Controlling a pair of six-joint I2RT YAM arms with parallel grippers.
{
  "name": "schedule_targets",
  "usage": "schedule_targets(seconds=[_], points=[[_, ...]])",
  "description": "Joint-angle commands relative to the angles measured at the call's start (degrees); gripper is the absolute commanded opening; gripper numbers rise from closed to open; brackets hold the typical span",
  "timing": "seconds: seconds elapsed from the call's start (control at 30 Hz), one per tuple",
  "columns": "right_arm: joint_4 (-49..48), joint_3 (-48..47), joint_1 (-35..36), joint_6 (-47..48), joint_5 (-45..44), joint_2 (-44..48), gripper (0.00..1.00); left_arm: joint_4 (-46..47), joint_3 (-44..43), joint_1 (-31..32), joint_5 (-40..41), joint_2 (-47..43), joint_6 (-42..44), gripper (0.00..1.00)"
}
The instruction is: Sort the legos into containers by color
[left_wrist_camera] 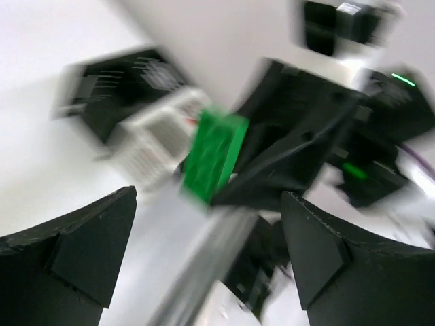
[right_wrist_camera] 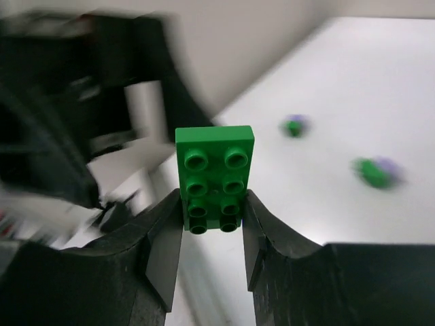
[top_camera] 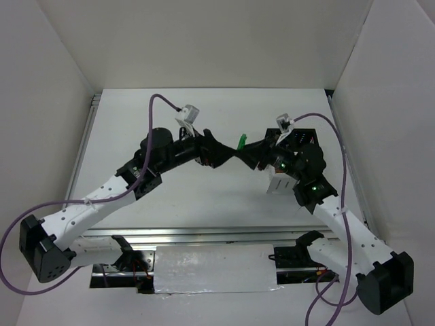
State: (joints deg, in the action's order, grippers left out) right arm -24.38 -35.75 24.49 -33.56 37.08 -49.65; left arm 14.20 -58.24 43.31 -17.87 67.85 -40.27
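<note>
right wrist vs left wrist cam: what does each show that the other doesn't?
Right wrist only: two green-and-lavender bits on the table, a farther loose piece and a closer loose piece, both blurred.
Left wrist only: the white slotted bin beside the black bin, and the left end effector, open and empty.
Both: the green brick clamped in the right end effector, sharp in the right wrist view and blurred in the left.

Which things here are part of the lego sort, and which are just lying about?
Job: green lego in right pincer; green-lavender lego; second green-lavender lego; white bin; black bin.
Lying about: purple cable; white wrapped panel; metal rail.
</note>
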Motion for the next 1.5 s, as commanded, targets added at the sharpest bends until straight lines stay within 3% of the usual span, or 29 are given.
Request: schedule_targets(seconds=[0.0, 0.03, 0.17, 0.3, 0.47, 0.53, 0.57, 0.6, 0.73, 0.8, 1.0, 1.07, 1.27, 1.47], points=[[21.36, -9.22, -2.69, 8.78, -30.28, -4.20, 0.00, -21.36, -7.84, -0.42, 30.65, -3.60, 1.52, 1.00], [28.09, -10.99, -4.78, 7.38, -36.14, -6.06, 0.00, -26.71, -8.12, -0.59, 34.53, -4.04, 1.34, 0.99], [38.60, -19.60, -8.84, 5.97, -56.10, -17.29, 0.00, -30.01, -4.97, -1.03, 41.41, -9.48, 3.87, 1.00], [42.04, -23.48, -11.13, 4.12, -63.26, -23.64, 0.00, -33.87, -3.29, -1.74, 45.62, -12.48, 4.67, 1.00], [41.96, -26.12, -11.92, 4.38, -62.83, -28.47, 0.04, -39.06, -3.46, -4.98, 46.26, -12.75, 4.59, 1.00], [42.40, -26.74, -11.92, 4.47, -62.83, -29.54, 0.21, -40.03, -3.29, -5.69, 45.03, -12.75, 4.76, 1.00], [42.31, -27.09, -12.01, 4.56, -62.40, -30.24, 0.35, -40.04, -3.02, -6.21, 44.68, -12.66, 4.85, 1.00], [42.57, -27.27, -12.01, 4.64, -62.31, -30.51, 0.55, -39.77, -2.76, -6.31, 44.24, -12.49, 4.94, 0.99], [42.93, -27.80, -12.01, 4.47, -61.78, -30.51, 0.68, -39.42, -2.49, -6.83, 43.01, -11.43, 5.03, 1.00], [42.67, -27.80, -11.92, 4.73, -61.60, -30.07, 0.86, -39.33, -2.58, -6.92, 42.57, -10.82, 5.03, 0.99], [42.84, -27.54, -11.22, 5.00, -57.23, -25.16, 0.93, -36.62, -1.79, -8.59, 40.02, -7.04, 4.24, 1.00], [42.14, -26.04, -8.42, 5.17, -56.07, -20.94, 1.00, -35.03, -2.49, -9.73, 38.36, -2.48, 3.71, 1.00], [46.43, -24.64, -1.21, 5.00, -51.33, -12.06, 1.00, -33.80, -14.32, -10.70, 36.94, 19.74, 6.86, 0.99], [47.85, -20.68, 0.56, 5.17, -43.33, -3.27, 1.00, -34.76, -27.35, -11.67, 34.74, 40.67, 11.35, 1.00]])
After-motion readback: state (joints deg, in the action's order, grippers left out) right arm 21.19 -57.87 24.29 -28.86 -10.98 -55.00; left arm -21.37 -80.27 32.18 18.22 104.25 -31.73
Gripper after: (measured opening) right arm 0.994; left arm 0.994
